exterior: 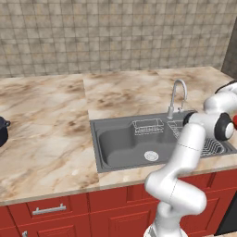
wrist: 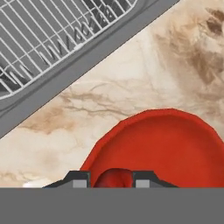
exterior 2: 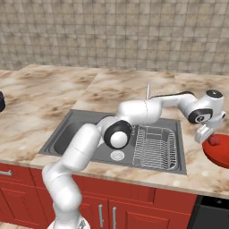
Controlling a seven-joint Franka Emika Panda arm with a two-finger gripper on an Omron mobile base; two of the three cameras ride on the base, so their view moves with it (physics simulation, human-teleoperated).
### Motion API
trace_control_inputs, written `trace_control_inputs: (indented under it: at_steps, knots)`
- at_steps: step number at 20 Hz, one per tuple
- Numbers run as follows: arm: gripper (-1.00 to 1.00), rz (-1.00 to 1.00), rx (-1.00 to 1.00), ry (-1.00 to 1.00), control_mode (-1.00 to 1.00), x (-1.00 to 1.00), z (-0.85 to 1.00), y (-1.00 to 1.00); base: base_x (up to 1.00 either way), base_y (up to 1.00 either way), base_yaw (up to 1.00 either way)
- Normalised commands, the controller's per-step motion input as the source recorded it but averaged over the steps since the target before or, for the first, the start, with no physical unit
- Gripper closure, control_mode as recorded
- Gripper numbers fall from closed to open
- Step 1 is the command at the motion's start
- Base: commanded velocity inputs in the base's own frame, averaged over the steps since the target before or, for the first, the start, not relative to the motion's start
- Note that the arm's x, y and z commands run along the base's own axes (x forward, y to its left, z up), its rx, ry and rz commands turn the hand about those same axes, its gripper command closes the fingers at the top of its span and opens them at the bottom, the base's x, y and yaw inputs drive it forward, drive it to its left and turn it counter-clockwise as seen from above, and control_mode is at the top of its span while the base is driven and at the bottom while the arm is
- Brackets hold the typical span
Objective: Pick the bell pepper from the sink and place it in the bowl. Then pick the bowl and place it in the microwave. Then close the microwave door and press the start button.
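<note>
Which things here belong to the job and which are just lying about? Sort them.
Job: bell pepper in the gripper; red bowl beneath it; sink.
Lying about: dark blue pot; faucet; wire rack.

Arm: stretched rightward over the sink (exterior 2: 67,134).
Gripper (exterior 2: 210,136): held above the bowl (exterior 2: 219,154), closed on the bell pepper (exterior 2: 214,140).
Bowl: set on the counter (exterior 2: 53,85), right of the sink.

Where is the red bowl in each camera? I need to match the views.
Left base view: bowl, a red sliver at the right edge, behind the arm.
Right base view: bowl at the right edge, on the counter.
Hand view: bowl, large, lower right.
Shared landmark: the wire rack in the sink beside it.
</note>
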Motion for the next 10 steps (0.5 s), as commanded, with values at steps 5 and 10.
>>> trace_control_inputs:
  at_steps: [5, 10]
  knots:
    - [-1.00, 0.05, 0.00, 0.03, -1.00, 0.04, -0.59, 0.00, 0.00, 0.00, 0.00]
    - [-1.00, 0.00, 0.00, 0.00, -1.00, 0.00, -0.10, 0.00, 0.00, 0.00, 0.00]
